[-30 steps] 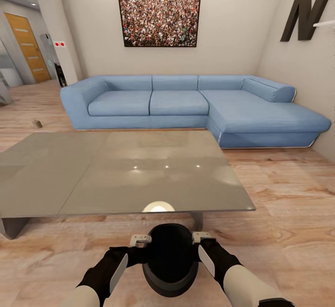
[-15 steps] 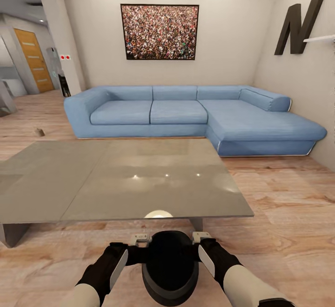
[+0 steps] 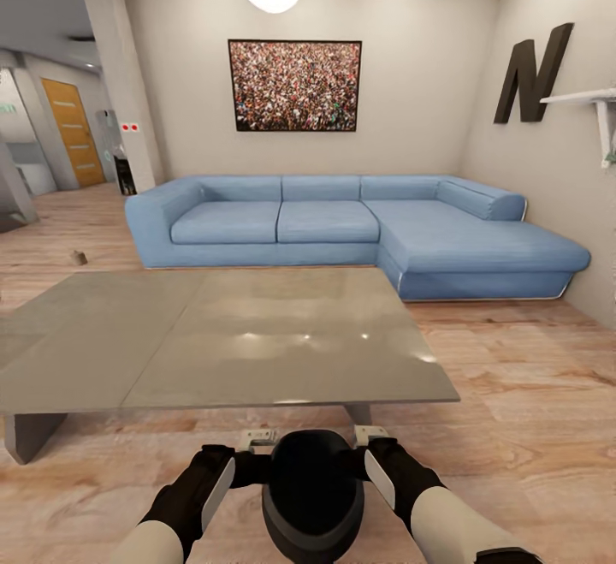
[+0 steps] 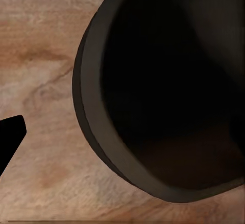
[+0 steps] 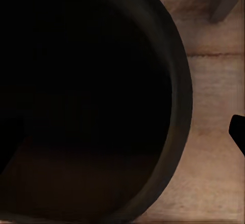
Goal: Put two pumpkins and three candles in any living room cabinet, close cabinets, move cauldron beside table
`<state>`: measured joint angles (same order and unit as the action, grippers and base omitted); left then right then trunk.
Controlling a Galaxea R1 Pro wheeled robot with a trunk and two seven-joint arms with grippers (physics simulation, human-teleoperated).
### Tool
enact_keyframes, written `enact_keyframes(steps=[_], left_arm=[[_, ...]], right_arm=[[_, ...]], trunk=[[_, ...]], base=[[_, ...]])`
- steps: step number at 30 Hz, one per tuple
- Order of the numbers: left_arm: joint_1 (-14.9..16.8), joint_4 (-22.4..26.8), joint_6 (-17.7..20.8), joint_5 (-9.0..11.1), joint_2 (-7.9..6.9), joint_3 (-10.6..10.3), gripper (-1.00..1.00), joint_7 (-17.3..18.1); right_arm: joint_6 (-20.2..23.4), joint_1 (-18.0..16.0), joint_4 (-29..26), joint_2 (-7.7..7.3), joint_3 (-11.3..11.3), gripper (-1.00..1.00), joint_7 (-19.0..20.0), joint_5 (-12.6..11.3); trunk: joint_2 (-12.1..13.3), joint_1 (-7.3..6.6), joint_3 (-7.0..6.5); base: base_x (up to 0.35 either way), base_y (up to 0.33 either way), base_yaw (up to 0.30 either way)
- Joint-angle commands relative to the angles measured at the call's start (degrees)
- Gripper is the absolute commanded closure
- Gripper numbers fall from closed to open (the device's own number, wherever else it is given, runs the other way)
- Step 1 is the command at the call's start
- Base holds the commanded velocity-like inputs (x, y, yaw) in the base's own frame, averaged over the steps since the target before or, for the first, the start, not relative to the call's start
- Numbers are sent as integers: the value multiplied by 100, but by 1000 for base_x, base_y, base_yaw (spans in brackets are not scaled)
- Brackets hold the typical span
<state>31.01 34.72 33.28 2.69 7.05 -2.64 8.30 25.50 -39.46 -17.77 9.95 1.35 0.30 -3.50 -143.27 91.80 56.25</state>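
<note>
The black cauldron (image 3: 313, 485) stands on the wood floor, just in front of the grey table's (image 3: 214, 337) near edge. My left gripper (image 3: 257, 451) and right gripper (image 3: 373, 448) are at opposite sides of its rim, both open. In the left wrist view the cauldron's dark mouth (image 4: 168, 81) is close up, with one black fingertip (image 4: 10, 132) outside the rim. The right wrist view has the same rim (image 5: 178, 96) and an outer fingertip (image 5: 238, 132). A tiny brown stub (image 3: 79, 258), perhaps a candle, lies on the floor far left.
A blue corner sofa (image 3: 342, 226) stands behind the table against the back wall. One table leg (image 3: 359, 414) is just beyond the cauldron, another (image 3: 34, 436) at the left. Open wood floor (image 3: 530, 393) lies to the right; a hallway with a door (image 3: 73, 132) opens at the left.
The head camera has tilted upward, so the whole room has slid down and the ceiling lamp has come into view. Both grippers keep the same place in view, but the cauldron has slid a little down.
</note>
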Motion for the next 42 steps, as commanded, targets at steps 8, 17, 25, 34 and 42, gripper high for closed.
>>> enact_keyframes(steps=[8,17,25,34,42], left_arm=[[1,8,36,22,-2,-9,-100,-4],[1,8,38,22,-2,-9,-100,-4],[1,8,38,23,-2,-9,-100,-4],[1,9,38,21,-2,-9,-100,-4],[1,8,38,21,-2,-9,-100,-4]], right_arm=[[37,1,-7,-2,14,-100,3,-35],[12,0,-16,-2,14,-100,5,-36],[7,0,-24,-2,14,-100,5,-36],[18,0,-49,-2,22,-100,5,-36],[16,0,-51,-2,21,-100,-2,-36]], trunk=[[164,-100,-155],[525,-298,-317],[846,-474,-461],[1207,-671,-622],[1528,-847,-766]], base=[[-155,0,0],[-186,0,0],[-119,0,0],[-3,0,0],[-183,0,0]])
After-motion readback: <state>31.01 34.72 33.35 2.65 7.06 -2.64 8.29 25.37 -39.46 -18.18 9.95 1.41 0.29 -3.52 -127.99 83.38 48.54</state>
